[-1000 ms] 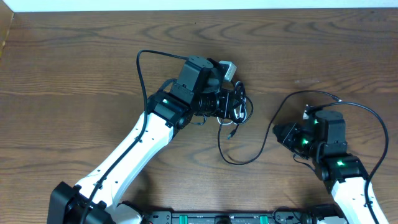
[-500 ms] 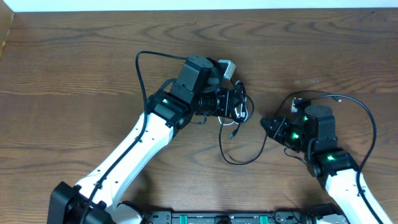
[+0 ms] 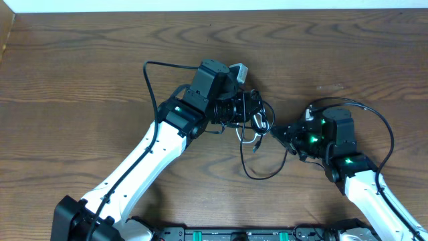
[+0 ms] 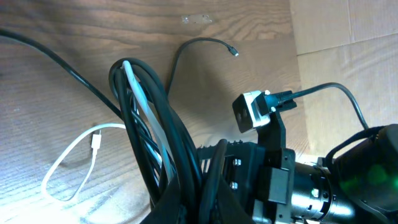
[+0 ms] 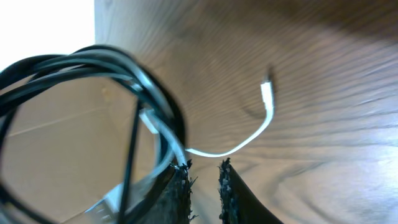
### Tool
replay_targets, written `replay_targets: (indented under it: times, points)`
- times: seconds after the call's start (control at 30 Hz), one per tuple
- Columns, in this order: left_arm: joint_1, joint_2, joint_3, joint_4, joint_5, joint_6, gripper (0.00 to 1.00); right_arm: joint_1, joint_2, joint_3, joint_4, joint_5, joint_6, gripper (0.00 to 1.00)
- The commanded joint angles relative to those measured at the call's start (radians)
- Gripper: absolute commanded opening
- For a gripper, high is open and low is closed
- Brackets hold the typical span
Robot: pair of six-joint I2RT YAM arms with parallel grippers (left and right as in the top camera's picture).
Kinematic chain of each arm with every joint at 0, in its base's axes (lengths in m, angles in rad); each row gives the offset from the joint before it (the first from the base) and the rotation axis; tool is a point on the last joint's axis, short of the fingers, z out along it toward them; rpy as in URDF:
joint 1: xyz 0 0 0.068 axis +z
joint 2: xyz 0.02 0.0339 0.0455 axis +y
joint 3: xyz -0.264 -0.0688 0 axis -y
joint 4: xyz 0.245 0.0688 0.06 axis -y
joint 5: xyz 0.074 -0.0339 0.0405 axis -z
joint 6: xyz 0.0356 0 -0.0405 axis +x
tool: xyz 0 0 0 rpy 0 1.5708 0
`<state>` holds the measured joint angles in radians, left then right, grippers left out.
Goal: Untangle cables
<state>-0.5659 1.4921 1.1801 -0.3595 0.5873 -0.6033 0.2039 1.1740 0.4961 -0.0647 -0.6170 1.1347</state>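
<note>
Roughly mid-bench, a shade toward 3 o'clock of centre in the overhead view, sit the cables — a tight bunch of black cords with one white cable running through it. A slack black loop sags out of the bunch toward 6 o'clock and hangs above the wood. In the left wrist view the bunch rises as an arch of parallel black cords. The white cable spills off it at 8 o'clock in a loose loop, its plug hanging above the bench. A single black strand curves away toward 1 o'clock and ends in a small plug.

At 9 o'clock of the bunch is the left gripper, its jaws clamped together on the cables, which run straight down between them. The left arm reaches in from 7 o'clock.

At 4 o'clock of the bunch, just beside it, is the right gripper. Its jaws stand a narrow slit apart, with bare wood showing through the gap. In its own view the white cable meets the tip of one finger; whether it is pinched cannot be told. The right arm comes in from 5 o'clock.
</note>
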Motion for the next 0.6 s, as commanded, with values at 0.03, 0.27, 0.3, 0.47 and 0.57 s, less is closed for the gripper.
replay_targets:
  times: [0.03,0.27,0.3,0.47,0.57]
  points:
    - [0.000,-0.022,0.026,0.002,-0.033,-0.027,0.07,0.007,0.001,0.012,0.006,-0.071,0.084,0.15]
    - [-0.002,-0.022,0.026,0.002,-0.049,-0.043,0.07,0.008,0.001,0.012,0.010,-0.092,0.101,0.16]
    - [-0.002,-0.022,0.026,0.002,-0.050,-0.053,0.08,0.008,0.001,0.012,0.011,-0.091,0.105,0.16]
    - [-0.003,-0.022,0.026,0.002,-0.050,-0.103,0.08,0.008,0.001,0.012,0.043,-0.084,0.111,0.16]
    - [-0.003,-0.022,0.026,0.003,-0.050,-0.175,0.08,0.008,0.001,0.012,0.054,-0.068,0.128,0.17]
